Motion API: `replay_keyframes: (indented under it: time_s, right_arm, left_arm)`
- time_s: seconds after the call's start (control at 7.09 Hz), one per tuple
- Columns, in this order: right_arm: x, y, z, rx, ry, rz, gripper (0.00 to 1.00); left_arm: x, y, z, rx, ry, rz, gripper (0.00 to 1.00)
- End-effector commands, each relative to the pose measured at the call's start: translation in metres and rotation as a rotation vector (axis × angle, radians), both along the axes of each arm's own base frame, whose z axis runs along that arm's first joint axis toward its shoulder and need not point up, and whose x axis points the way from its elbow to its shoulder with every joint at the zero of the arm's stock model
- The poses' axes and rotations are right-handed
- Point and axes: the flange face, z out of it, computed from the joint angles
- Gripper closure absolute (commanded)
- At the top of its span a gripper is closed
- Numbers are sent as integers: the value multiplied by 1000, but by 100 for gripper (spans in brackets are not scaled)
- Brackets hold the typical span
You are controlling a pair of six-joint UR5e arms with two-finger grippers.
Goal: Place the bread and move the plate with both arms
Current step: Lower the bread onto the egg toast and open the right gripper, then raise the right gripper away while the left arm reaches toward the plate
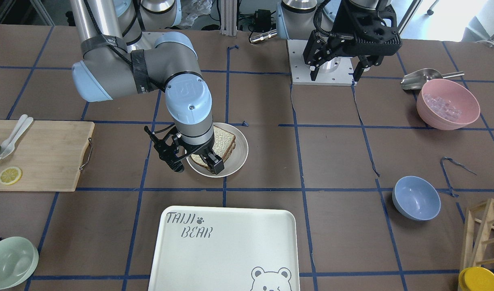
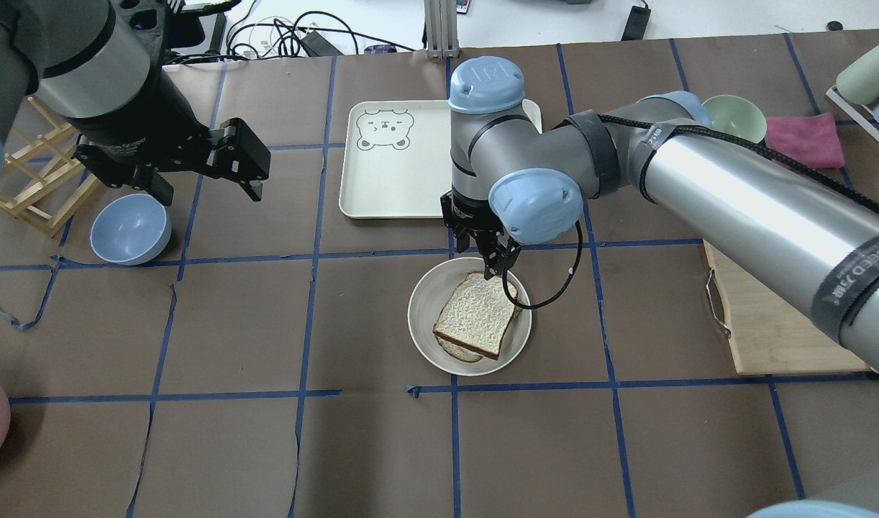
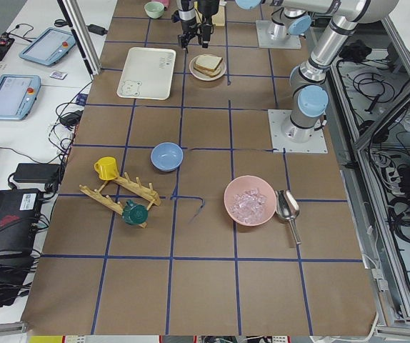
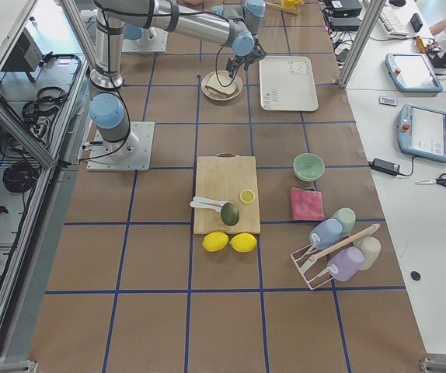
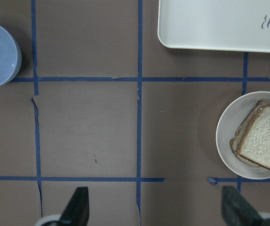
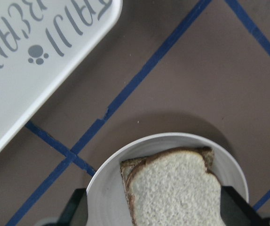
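While the right gripper (image 1: 194, 163) is hovering with its fingers spread over the plate (image 2: 421, 316) at mid-frame in the overhead view, the bread (image 2: 479, 313) is lying on that plate, sitting askew atop a second slice (image 2: 455, 350). The left gripper (image 1: 336, 74) is hanging spread and empty at the upper left of the overhead view, well apart. Risk: a finger closing on the rim may be catching the crust or tipping the plate, sending the loose stack sliding off.

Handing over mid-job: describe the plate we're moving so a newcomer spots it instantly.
Find the large rectangular white bear-print tray at the table's far side. On the robot's side of it, below the right arm's black fingers, sits the round shallow cream-white plate. Unlike the deep blue bowl, it is low and carries pale brown-crusted bread.
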Motion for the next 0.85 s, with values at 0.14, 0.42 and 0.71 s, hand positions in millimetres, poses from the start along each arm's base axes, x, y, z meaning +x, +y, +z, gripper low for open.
replay_keyframes:
  time_s: [0.14, 0.42, 0.71]
  right_arm:
    - [-65, -21, 47, -79, -10, 304, 0]
    - [-108, -24, 86, -133, -16, 495, 0]
    - [-115, -3, 123, -150, -17, 617, 0]
  left_arm:
    - [5, -6, 4, -8, 2, 8, 0]
    - [5, -21, -40, 82, 3, 15, 0]
    - [0, -30, -103, 156, 1, 16, 0]
